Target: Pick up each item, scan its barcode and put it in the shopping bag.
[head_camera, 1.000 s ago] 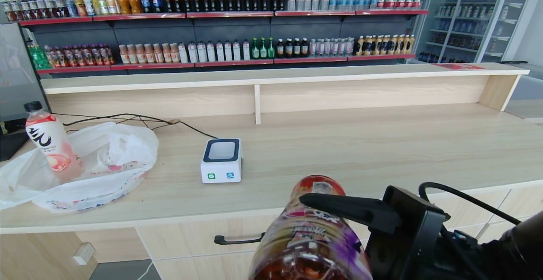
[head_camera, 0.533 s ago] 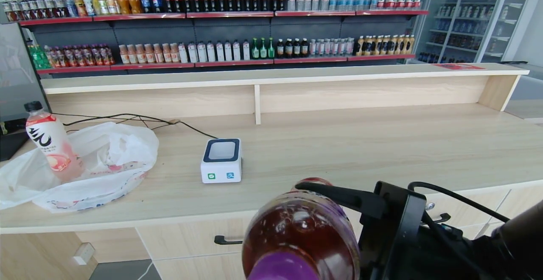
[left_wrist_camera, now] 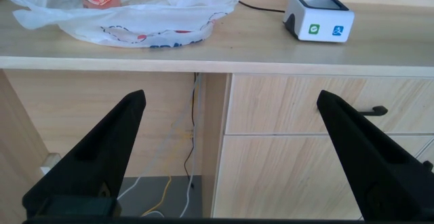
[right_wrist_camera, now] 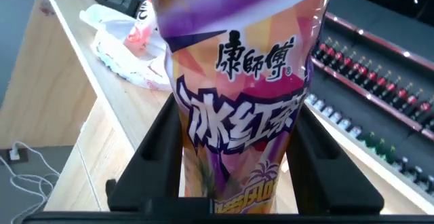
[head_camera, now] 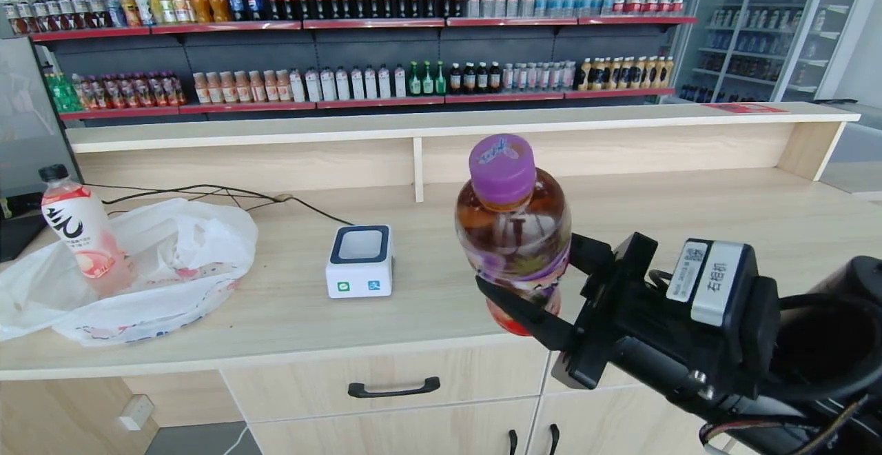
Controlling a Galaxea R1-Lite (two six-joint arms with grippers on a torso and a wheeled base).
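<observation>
Two claws: the right claw (head_camera: 527, 269) is clamped on an upright purple-capped iced tea bottle (head_camera: 513, 227) above the counter (head_camera: 654, 227) edge, right of the barcode scanner (head_camera: 360, 260), with its far finger largely hidden. The left claw (left_wrist_camera: 230, 96) gapes wide and empty below counter level, near the shopping bag (left_wrist_camera: 135, 20).

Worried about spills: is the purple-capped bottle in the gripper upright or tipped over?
Upright. The bottle stands with its purple cap on top, clamped at its lower half by the right gripper.
</observation>
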